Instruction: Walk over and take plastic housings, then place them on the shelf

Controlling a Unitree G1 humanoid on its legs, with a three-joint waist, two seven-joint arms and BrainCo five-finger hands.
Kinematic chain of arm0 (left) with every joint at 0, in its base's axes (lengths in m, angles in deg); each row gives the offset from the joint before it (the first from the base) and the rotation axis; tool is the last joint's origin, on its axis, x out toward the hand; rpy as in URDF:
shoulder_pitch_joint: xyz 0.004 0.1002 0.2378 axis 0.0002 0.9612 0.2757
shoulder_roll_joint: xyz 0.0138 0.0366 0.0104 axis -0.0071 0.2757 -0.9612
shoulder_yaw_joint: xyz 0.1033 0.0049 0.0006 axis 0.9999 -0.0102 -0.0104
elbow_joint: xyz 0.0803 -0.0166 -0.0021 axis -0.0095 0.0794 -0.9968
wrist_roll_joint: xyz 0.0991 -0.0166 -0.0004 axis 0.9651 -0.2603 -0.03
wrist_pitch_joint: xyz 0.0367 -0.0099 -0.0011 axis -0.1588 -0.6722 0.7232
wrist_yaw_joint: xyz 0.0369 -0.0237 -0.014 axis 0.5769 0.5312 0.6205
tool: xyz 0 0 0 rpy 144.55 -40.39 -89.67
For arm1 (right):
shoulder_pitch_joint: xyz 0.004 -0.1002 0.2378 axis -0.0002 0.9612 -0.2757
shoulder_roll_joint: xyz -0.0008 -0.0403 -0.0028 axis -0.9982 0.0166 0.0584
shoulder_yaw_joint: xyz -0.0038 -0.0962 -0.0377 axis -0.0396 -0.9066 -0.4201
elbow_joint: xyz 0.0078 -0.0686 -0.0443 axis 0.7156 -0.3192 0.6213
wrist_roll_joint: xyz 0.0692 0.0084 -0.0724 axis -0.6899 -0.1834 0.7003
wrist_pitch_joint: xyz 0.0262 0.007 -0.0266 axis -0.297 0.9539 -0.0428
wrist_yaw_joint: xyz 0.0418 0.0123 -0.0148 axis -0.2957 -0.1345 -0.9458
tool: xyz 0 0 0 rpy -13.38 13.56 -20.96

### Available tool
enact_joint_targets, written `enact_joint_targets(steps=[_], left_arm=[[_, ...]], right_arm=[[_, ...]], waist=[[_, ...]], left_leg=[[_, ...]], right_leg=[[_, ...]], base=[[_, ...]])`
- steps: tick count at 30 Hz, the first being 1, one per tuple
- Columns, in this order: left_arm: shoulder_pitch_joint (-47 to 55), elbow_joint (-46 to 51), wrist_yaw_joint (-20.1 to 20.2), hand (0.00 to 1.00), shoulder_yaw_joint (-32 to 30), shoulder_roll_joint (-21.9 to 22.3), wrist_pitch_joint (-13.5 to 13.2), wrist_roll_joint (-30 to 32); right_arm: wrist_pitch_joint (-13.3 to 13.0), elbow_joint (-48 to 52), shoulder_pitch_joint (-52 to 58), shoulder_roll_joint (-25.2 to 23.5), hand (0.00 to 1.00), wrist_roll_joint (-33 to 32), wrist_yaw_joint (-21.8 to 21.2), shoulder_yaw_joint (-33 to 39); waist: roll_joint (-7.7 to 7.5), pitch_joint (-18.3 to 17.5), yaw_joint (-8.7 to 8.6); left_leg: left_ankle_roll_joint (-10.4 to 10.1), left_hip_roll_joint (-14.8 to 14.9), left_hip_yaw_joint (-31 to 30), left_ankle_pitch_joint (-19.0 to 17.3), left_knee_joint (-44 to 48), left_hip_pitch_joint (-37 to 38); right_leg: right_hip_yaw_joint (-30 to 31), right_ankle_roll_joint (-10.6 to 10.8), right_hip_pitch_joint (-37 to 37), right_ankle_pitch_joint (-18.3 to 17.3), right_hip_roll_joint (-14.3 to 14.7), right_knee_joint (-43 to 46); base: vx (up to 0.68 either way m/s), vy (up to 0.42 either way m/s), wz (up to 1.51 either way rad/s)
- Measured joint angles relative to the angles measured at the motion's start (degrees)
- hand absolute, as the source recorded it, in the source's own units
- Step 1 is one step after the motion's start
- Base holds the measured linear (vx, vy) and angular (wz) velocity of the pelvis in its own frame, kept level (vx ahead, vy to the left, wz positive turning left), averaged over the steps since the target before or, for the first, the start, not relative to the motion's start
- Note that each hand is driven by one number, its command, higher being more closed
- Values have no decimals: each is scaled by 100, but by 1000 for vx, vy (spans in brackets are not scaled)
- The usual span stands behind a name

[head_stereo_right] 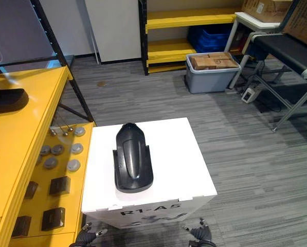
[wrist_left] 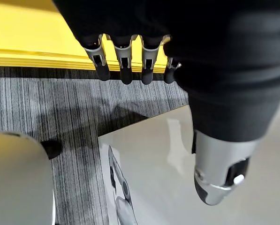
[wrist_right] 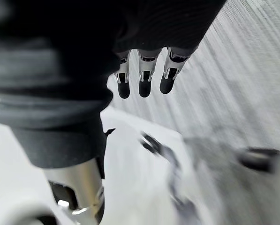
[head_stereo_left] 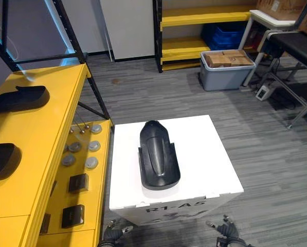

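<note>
Both hands sit low at the near edge of the white worktop [head_stereo_left: 207, 154], the left robot hand [head_stereo_left: 112, 232] under its left corner and the right robot hand [head_stereo_left: 224, 229] under its right corner. Each has its fingers straight, slightly spread and holding nothing. The black plastic housing [head_stereo_left: 158, 154] lies ahead of them and between the two, lengthwise on the worktop, with its wide end toward the hands and short of the near edge and bare white surface on both its sides. Outboard of the left robot hand the yellow shelf [head_stereo_left: 45, 134] runs just beside the worktop's edge. Two housings [head_stereo_left: 18, 98] rest on its top level, with grey discs [head_stereo_left: 81, 152] lower down. Outboard of the right robot hand lies open carpet floor [head_stereo_left: 266, 154]
</note>
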Motion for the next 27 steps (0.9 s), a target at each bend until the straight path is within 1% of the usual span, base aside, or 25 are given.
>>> enact_joint_targets(steps=[3, 5, 7, 9, 12, 14, 15, 17, 18, 20, 22, 23, 26, 27], left_arm=[[167, 117, 10, 0, -105, -13, -2, 11], [255, 187, 53, 0, -192, -23, -9, 15], [358, 238, 89, 0, -193, -54, -14, 17], [408, 238, 96, 0, -191, -70, -15, 17], [508, 278, 132, 0, -185, -68, -34, 16], [556, 288, 164, 0, -179, -75, -92, 15], [557, 288, 191, 0, -175, -80, -106, 16], [558, 291, 243, 0, -60, -126, -164, 15], [558, 297, 246, 0, -26, -140, -178, 14], [547, 395, 259, 0, 64, -185, -202, 13], [536, 406, 257, 0, 66, -186, -221, 12], [537, 402, 251, 0, 68, -191, -220, 12], [582, 401, 215, 0, 89, -198, -217, 10], [604, 401, 208, 0, 94, -204, -212, 4]], right_arm=[[-1, 1214, 267, 312, 0, 73, 128, 516], [1, 2196, 414, 633, 0, 373, 224, 883], [-2, 2852, 425, 865, 0, 531, 264, 1007], [-3, 3373, 413, 1010, 0, 639, 272, 1009], [-4, 4080, 340, 1065, 0, 769, 256, 880], [-8, 4652, 121, 1253, 0, 880, 209, 479], [-27, 4788, 37, 1313, 0, 886, 202, 361], [-229, 5090, -511, 1529, 0, 883, 191, -288], [-288, 5127, -680, 1548, 0, 883, 189, -477], [-415, 5142, -1267, 1544, 0, 884, 175, -1215], [-450, 5097, -1556, 1501, 0, 905, 148, -1628], [-454, 4990, -1766, 1399, 0, 1019, 138, -1858], [-435, 4574, -2104, 1112, 0, 1282, 145, -2096], [-397, 4422, -2154, 1002, 0, 1442, 146, -2165]], waist=[[1, -68, -73], [-12, -104, -81], [-24, -158, -133], [-36, -207, -137], [-54, -269, -178], [-53, -273, -189], [-53, -274, -189], [-58, -276, -173], [-56, -277, -162], [-55, -277, -18], [-67, -271, 74], [-70, -269, 147], [-75, -267, 245], [-81, -265, 302]], left_leg=[[-1, -2, 46, 2, -86, 66], [3, -5, 122, 5, -102, 85], [28, -7, 131, 20, -126, 93], [68, -7, 137, 47, -175, 142], [91, -3, 133, 91, -263, 170], [105, -3, 133, 109, -271, 161], [113, -3, 131, 114, -276, 150], [172, -10, 124, 160, -347, 141], [186, -13, 124, 173, -368, 134], [219, -31, 125, 243, -432, 95], [247, -46, 105, 294, -474, 65], [258, -64, 66, 325, -499, 49], [278, -108, -68, 397, -598, 51], [285, -124, -103, 431, -653, 45]], right_leg=[[37, 21, 15, -13, 7, -18], [74, 26, 9, -16, 8, -28], [130, 25, 5, -16, 15, -46], [171, 23, 18, -14, 29, -64], [177, 9, 12, 2, 50, -83], [203, -8, 4, 65, 63, -123], [205, -9, -4, 82, 66, -132], [209, -19, -30, 172, 80, -191], [215, -28, -30, 215, 89, -231], [266, -38, -30, 369, 109, -409], [245, -32, -32, 443, 107, -494], [204, -41, -18, 490, 100, -561], [95, -24, 3, 525, 75, -640], [51, -19, 17, 558, 75, -713]], base=[[37, 3, -11], [22, 10, -10], [-1, 3, -7], [-13, -11, -9], [-8, -5, -2], [-57, -6, -6], [-94, 4, -4], [-105, 11, -1], [-104, 15, -5], [-124, 17, -5], [-106, 8, 5], [-71, 2, 15], [-84, 1, 23], [-24, -3, 20]])
